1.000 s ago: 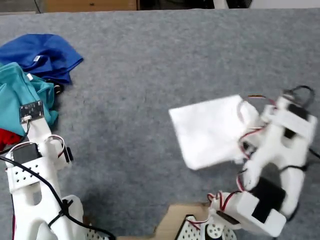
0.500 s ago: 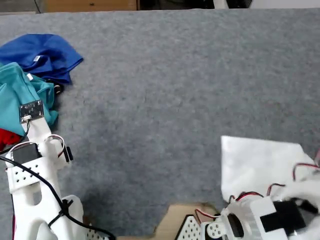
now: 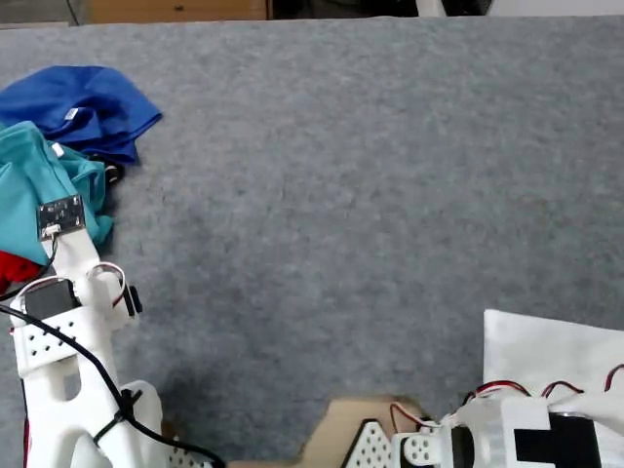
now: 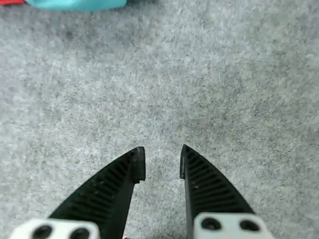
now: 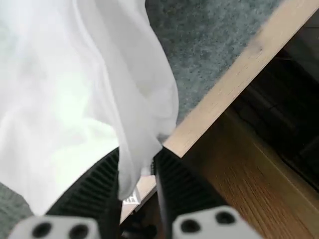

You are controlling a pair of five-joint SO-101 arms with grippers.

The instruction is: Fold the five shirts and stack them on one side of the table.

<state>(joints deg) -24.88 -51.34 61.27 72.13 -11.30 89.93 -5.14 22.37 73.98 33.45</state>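
From above, a folded white shirt (image 3: 551,343) lies at five o'clock, while a blue shirt (image 3: 83,107), teal shirt (image 3: 39,185) and red garment (image 3: 12,265) sit crumpled at nine, so most folding seems left. In its wrist view, the left gripper (image 4: 162,162) hangs released over grey felt (image 4: 224,74). The right gripper (image 5: 137,164) pinches the white shirt.

surface: grey felt tabletop (image 3: 341,175) | rim: pale wood table edge (image 5: 234,74) | below: wood-grain surface (image 5: 259,189)
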